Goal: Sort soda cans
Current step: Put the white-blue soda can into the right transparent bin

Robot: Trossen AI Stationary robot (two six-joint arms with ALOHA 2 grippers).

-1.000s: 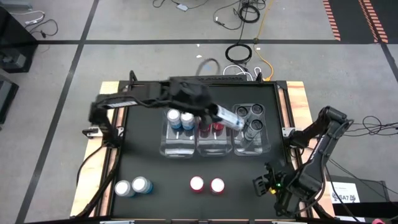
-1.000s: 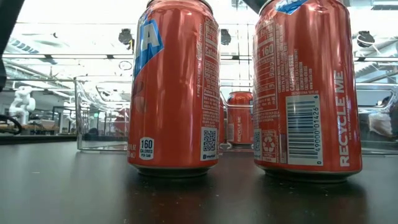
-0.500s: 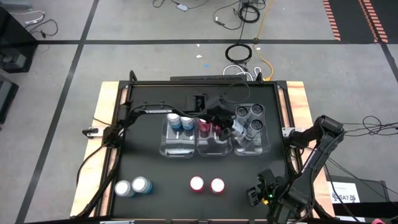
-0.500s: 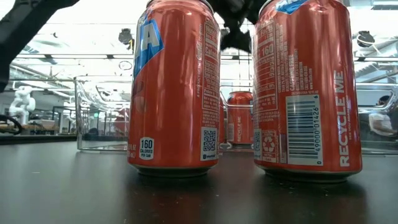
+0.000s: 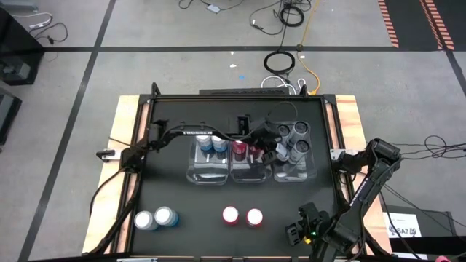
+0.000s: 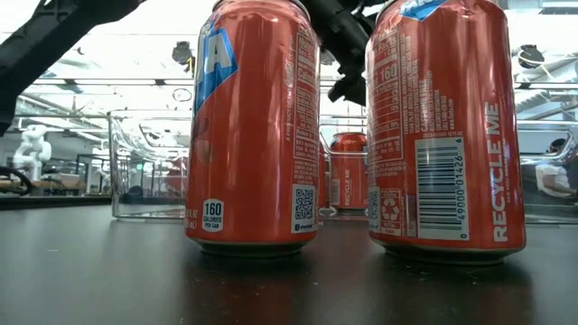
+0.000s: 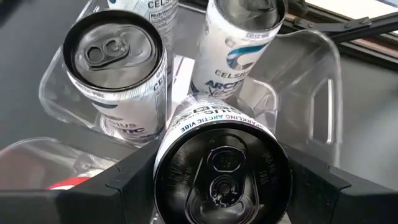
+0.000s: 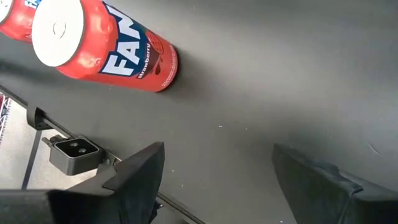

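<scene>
Left pincer [image 7: 222, 186] clamped on white cylindrical can with black top [image 7: 221, 171], held over rightmost clear rectangular plastic bin [image 5: 311, 169], where three like cans [image 5: 290, 132] stood. In left wrist view, two neighbours [image 7: 115, 53] sat close. We judged good placing needed can kept upright, lowered into free corner clear of neighbours, fingers parted only once base rested. Right pincer [image 8: 217, 180] hung apart, empty, over black table [image 5: 182, 196] near two red cans [image 5: 242, 216]. Two light blue cans [image 5: 154, 218] waited unsorted.
</scene>
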